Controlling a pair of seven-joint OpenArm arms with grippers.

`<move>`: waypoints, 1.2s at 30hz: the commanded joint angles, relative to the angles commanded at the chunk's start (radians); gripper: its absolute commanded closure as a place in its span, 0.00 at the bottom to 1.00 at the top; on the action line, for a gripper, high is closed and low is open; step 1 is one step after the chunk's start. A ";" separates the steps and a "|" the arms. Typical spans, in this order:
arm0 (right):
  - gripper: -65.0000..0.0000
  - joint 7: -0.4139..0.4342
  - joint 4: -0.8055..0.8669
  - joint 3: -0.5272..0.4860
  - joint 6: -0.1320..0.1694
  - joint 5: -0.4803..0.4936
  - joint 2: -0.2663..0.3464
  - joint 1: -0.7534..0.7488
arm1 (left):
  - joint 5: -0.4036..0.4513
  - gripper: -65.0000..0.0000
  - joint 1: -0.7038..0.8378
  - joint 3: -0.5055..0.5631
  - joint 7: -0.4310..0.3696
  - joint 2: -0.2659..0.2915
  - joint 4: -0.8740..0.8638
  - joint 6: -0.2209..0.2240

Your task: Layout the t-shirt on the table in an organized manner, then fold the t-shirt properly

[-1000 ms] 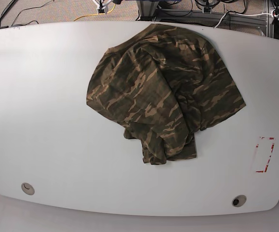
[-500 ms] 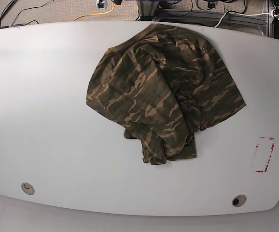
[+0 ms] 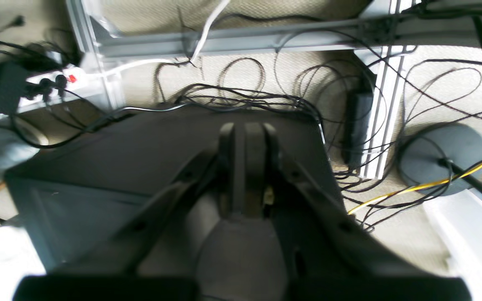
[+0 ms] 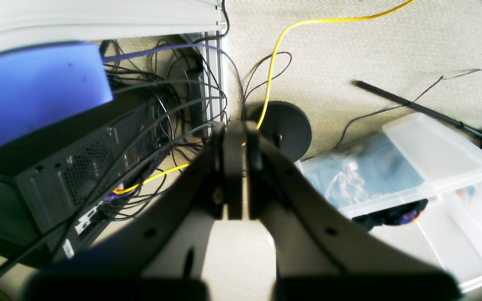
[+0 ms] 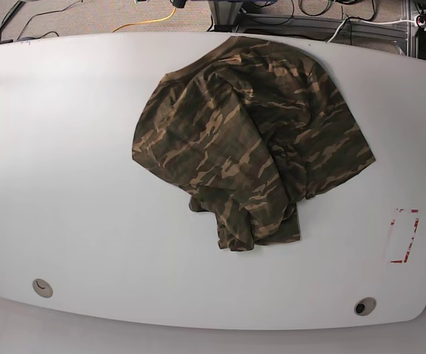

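**Camouflage heap waiting, both arms off the surface**

Camouflage cloth, the t-shirt point(image 5: 250, 140), lies bunched on the far half of the white surface point(image 5: 73, 177), one flap trailing toward the near edge, with the red tape rectangle point(image 5: 403, 236) well apart to its right. My left gripper point(image 3: 247, 138) and right gripper point(image 4: 236, 138) both have their jaws pressed together, empty, over the cabled floor beyond the far edge. To begin well, I judge I should open both, come down on two separate outer edges of the heap, pinch a single layer each, and draw them apart evenly.
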 joint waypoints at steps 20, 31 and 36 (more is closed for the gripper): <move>0.99 -0.078 0.476 0.077 0.008 0.000 0.003 -0.276 | -0.028 0.96 0.269 0.000 0.000 0.034 0.419 0.000; 0.99 -0.126 0.747 0.078 0.000 -0.002 0.003 -0.428 | -0.176 0.96 0.450 0.000 0.003 0.028 0.710 0.000; 0.99 -0.126 0.838 0.126 0.000 -0.002 -0.005 -0.491 | -0.176 0.96 0.519 0.000 0.003 0.028 0.825 0.000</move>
